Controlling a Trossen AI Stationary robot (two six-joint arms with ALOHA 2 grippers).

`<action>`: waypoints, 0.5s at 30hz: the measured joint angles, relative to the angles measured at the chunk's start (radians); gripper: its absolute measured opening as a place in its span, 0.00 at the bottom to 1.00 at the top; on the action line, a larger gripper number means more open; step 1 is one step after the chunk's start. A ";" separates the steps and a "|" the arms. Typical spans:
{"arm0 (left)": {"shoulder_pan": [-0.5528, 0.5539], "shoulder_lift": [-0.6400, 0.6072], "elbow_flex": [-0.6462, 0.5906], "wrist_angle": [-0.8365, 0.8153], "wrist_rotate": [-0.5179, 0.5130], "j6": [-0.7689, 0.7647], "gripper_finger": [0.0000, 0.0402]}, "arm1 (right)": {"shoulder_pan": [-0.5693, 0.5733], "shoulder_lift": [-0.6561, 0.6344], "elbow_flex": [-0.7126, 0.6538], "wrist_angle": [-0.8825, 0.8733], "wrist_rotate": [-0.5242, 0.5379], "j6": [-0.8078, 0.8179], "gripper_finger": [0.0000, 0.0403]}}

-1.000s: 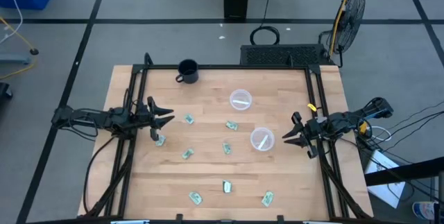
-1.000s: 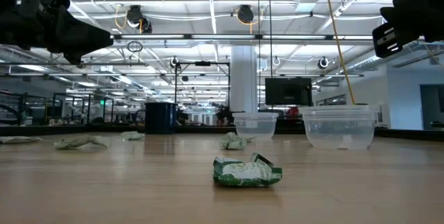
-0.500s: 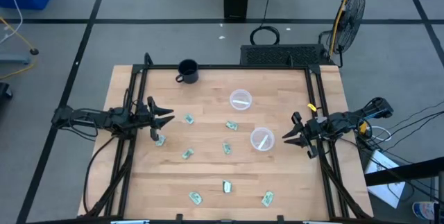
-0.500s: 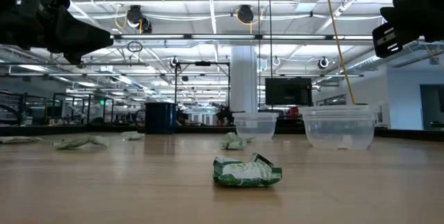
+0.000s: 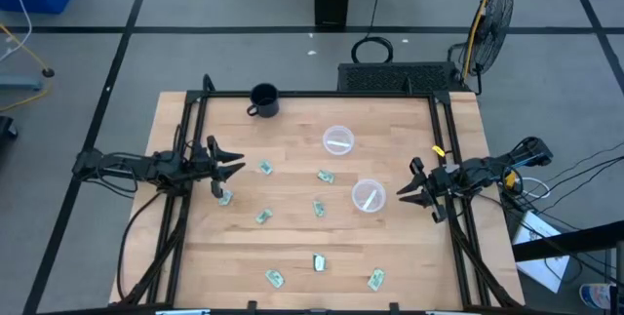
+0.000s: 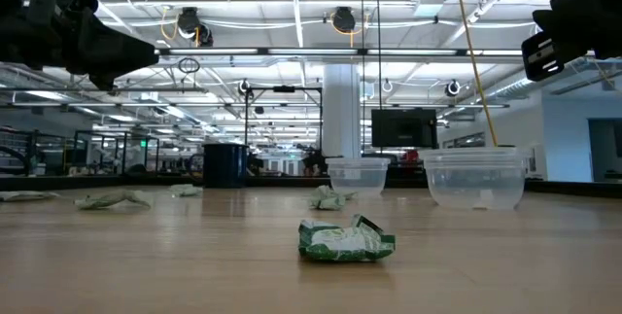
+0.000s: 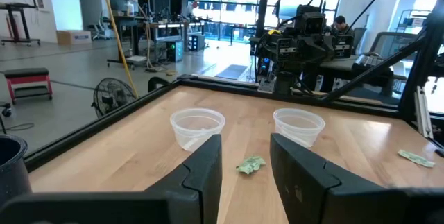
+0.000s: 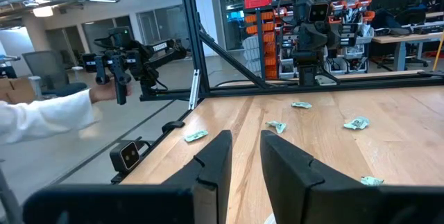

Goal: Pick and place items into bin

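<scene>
I'm hovering my left gripper (image 5: 234,168), fingers spread and empty, beside the black mug's (image 5: 263,100) side of the table; the nearest packet (image 5: 225,197) is lying just below-inboard. My right gripper (image 5: 409,192), parted too, is waiting by the clear bin (image 5: 369,196).

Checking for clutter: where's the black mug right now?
In the high view the mug stands at the table's far-left corner, apart from the packets, well left of the nearer clear cup.

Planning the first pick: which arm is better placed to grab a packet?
Left, probably. The left pincer is open beside two packets. The right pincer sits by a bin, farther from any packet.
</scene>
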 joint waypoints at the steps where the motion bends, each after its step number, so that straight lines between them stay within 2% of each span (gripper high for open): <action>1: 0.000 0.000 0.000 0.006 -0.002 0.004 0.32 | 0.000 0.000 0.000 0.000 0.000 0.000 0.18; 6: 0.000 0.000 0.000 0.014 -0.007 -0.016 0.32 | 0.000 0.001 0.000 0.019 0.001 -0.014 0.18; 12: 0.000 0.000 0.000 0.014 0.004 -0.164 0.32 | 0.000 0.001 0.000 0.176 0.001 -0.010 0.18; 15: 0.000 0.000 0.000 0.005 -0.007 -0.166 0.32 | 0.000 0.001 0.000 0.228 0.001 -0.008 0.18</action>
